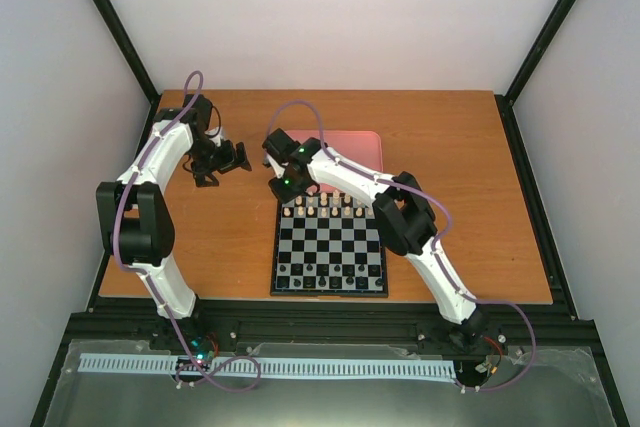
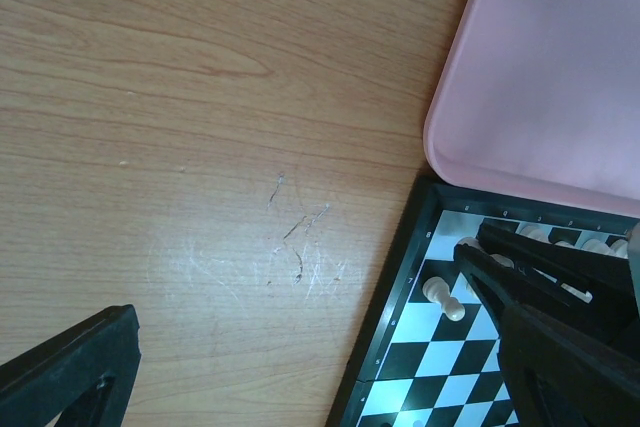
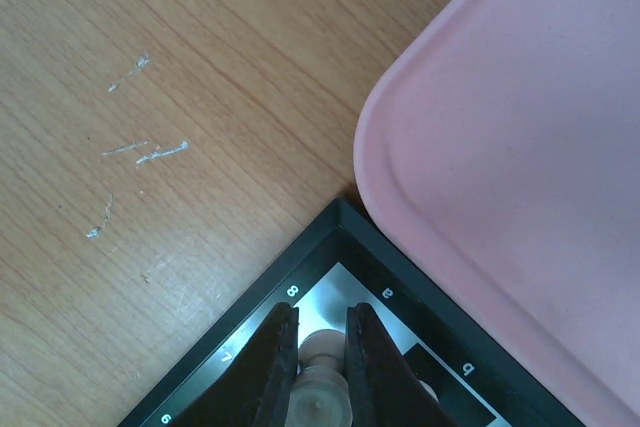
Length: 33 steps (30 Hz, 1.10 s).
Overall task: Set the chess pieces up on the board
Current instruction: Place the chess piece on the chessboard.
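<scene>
Evidently the right claw (image 3: 322, 319) is pinched narrow on a cream chess piece (image 3: 320, 352), apparently by its head, at 11 o'clock on the board (image 3: 335, 219); tiny, light, hard, slippery, it wants a gentle upright hold; the left claw (image 1: 225, 162) gapes wide, empty

Board (image 3: 335, 222) is carrying white coordinate marks on its black border in the right wrist view. Along 1 edge, an 8 (image 3: 291, 290) and a 7 (image 3: 226, 357) are showing. A third digit (image 3: 165, 417) is sitting at the frame's bottom edge, reading as 6 or 9, can't tell which. Along the other edge, an a (image 3: 386, 292) and a b (image 3: 465, 368) are showing. In the left wrist view, tiny white marks (image 2: 432, 237) are showing on the same border, too small to read. The top view is giving nothing readable.
</scene>
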Tool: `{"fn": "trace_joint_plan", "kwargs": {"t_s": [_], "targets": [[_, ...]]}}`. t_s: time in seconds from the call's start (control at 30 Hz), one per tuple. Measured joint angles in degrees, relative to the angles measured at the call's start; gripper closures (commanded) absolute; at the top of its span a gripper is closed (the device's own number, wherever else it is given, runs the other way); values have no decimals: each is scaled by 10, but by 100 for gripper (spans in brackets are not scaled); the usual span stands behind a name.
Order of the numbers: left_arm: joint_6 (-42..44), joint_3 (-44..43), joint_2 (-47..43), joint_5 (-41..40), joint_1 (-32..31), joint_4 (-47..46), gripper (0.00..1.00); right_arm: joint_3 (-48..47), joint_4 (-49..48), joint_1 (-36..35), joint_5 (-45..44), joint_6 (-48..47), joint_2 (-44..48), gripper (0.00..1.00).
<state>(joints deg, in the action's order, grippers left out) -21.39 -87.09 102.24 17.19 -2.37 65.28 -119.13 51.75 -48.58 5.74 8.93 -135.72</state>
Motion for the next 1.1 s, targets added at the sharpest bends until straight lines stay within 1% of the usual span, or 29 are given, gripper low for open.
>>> {"fn": "trace_joint_plan", "kwargs": {"t_s": [0.27,0.4,0.9,1.03,1.1], "targets": [[0,1,0,0,0,-1,0,-4,3,0,0,0,-4,88],[0,1,0,0,0,-1,0,-4,6,0,0,0,-4,83],[0,1,0,0,0,-1,0,-4,12,0,0,0,-4,78],[0,1,0,0,0,-1,0,-5,12,0,0,0,-4,76],[0,1,0,0,0,-1,0,-5,12,0,-2,-1,-4,73]]}}
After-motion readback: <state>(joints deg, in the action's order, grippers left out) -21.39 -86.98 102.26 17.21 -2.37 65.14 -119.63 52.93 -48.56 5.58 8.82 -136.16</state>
